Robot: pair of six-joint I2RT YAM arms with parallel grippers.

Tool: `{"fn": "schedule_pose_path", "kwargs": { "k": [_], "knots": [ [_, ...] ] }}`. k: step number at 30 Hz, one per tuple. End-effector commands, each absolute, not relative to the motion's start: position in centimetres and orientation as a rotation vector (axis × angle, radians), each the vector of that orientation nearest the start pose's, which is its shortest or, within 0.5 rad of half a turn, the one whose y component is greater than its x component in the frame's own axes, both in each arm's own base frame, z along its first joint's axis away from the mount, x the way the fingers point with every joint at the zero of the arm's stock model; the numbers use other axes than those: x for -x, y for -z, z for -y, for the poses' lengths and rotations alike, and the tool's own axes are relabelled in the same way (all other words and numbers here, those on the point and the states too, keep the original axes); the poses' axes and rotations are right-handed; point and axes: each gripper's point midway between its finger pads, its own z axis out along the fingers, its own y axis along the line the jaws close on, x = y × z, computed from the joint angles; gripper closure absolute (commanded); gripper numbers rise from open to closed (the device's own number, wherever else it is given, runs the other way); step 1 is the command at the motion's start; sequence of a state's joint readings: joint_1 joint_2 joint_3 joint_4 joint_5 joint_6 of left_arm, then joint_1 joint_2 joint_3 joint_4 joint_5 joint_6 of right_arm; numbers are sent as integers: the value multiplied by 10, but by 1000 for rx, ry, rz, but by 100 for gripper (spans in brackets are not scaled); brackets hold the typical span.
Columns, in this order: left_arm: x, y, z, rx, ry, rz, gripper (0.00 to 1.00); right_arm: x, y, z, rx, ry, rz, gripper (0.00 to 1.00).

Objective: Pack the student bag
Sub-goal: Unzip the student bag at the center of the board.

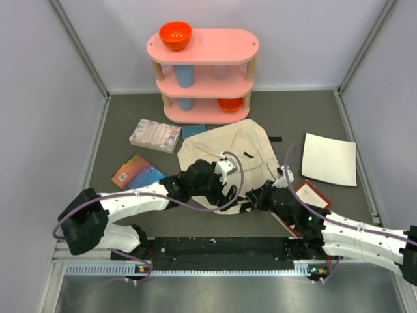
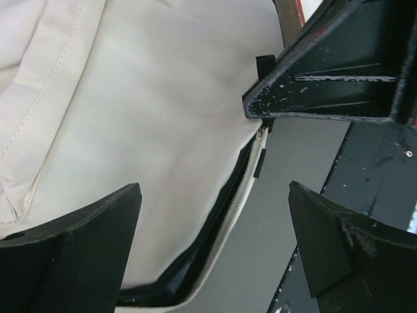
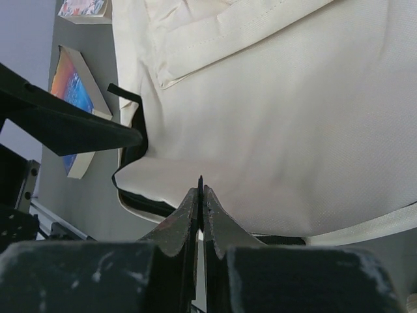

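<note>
One cream bag (image 1: 228, 147) lies flat, centre of table (image 1: 124, 117), zipper (image 2: 238, 189) partly open on dark lining. Left gripper (image 2: 214, 188) jaws wide above it; right gripper (image 3: 201, 186) jaws closed at zipper end.

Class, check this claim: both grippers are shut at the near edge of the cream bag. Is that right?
No. Only the right gripper is shut at the near edge of the student bag; the left gripper there is open, jaws wide apart, as the left wrist view shows.
</note>
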State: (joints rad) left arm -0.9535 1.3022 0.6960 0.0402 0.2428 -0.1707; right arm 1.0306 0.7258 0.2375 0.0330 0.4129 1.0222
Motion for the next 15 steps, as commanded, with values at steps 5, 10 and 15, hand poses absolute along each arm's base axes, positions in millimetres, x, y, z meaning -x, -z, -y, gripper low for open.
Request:
{"fn": "schedule_pose_path", "kwargs": {
  "k": [5, 10, 15],
  "knots": [
    [-193, -116, 357, -1037, 851, -1966, 6, -184, -126, -227, -275, -932, -2023, 100],
    [-187, -109, 365, -1032, 914, -1997, 54, -184, -121, -223, -296, -922, -2030, 100],
    [-183, -96, 355, -995, 899, -2038, 100, -187, -116, -208, -349, -858, -2019, 100]
  ]
}}
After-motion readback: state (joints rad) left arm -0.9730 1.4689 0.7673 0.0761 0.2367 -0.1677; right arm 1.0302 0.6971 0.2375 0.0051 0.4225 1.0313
